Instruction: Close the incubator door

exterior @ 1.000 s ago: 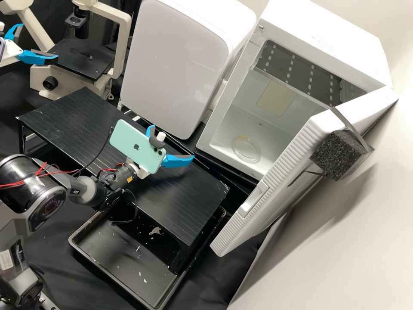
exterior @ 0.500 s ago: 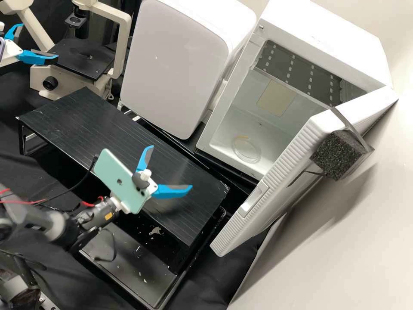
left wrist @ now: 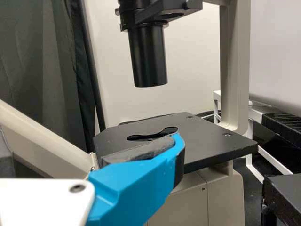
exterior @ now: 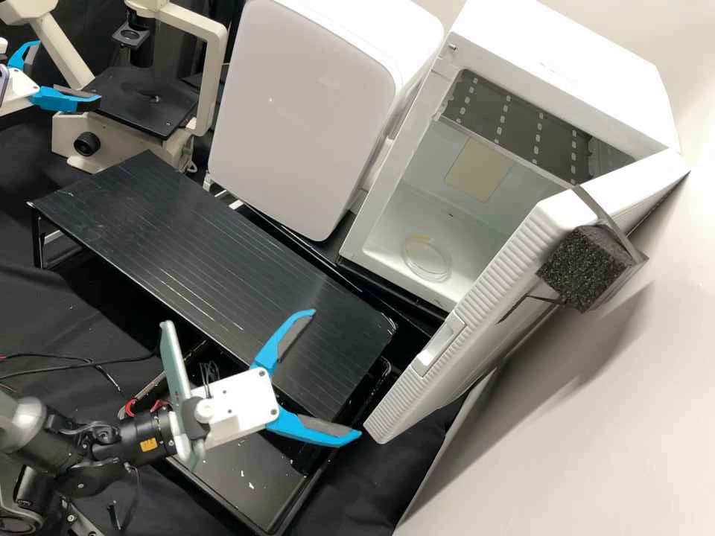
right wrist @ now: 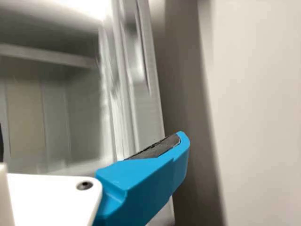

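Right pincer (exterior: 337,373) | moved nearer incubator door (exterior: 484,298) | rolled over | phone (exterior: 173,365) turned nearly edge-on

the incubator (exterior: 566,67) looks like smooth white plastic with a soft sheen; its door (exterior: 506,272) seems to be white plastic too, finely ribbed along one edge; the block (exterior: 585,268) on the door is rough, grainy black foam; the right gripper (exterior: 337,371) and the left gripper (exterior: 68,71) have smooth blue plastic-looking fingers with duller, rougher dark grey pads (right wrist: 157,147); the platform (exterior: 186,231) is grooved, black and faintly glossy; the tray (exterior: 275,484) beneath has a satin sheen; the cloth (exterior: 45,313) is matt and creased; the microscope stage (exterior: 141,100) looks like matt black metal.
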Controlling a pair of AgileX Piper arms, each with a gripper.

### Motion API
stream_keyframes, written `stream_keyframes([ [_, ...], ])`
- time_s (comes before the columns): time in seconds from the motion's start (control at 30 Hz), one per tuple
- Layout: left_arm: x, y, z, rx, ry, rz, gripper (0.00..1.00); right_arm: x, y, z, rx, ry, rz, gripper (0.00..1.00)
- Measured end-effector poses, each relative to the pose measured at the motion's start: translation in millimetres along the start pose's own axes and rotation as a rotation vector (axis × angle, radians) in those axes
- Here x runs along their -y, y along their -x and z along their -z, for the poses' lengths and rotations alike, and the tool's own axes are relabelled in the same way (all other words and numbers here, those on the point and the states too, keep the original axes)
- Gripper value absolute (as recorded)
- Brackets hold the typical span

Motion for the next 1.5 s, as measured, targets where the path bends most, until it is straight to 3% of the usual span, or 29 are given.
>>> stream_keyframes([
  [0.2,0.0,0,0,0.000,0.000,0.000,1.00,4,-29,-21,0.081,0.019,0.063,1.00],
  [0.43,0.0,0,0,0.000,0.000,0.000,1.00,-2,-49,-34,0.125,0.027,0.028,1.00],
  [0.8,0.0,0,0,0.000,0.000,0.000,1.00,2,-59,-27,0.102,0.079,0.005,1.00],
  [0.9,0.0,0,0,0.000,0.000,0.000,1.00,4,-66,-23,0.082,0.076,0.004,1.00],
  [1.03,0.0,0,0,0.000,0.000,0.000,1.00,7,-76,-22,0.065,0.111,0.015,1.00],
  [1.33,0.0,0,0,0.000,0.000,0.000,1.00,8,-77,-22,0.064,0.109,0.019,1.00],
  [1.5,0.0,0,0,0.000,0.000,0.000,1.00,9,-77,-22,0.057,0.088,0.030,1.00],
])
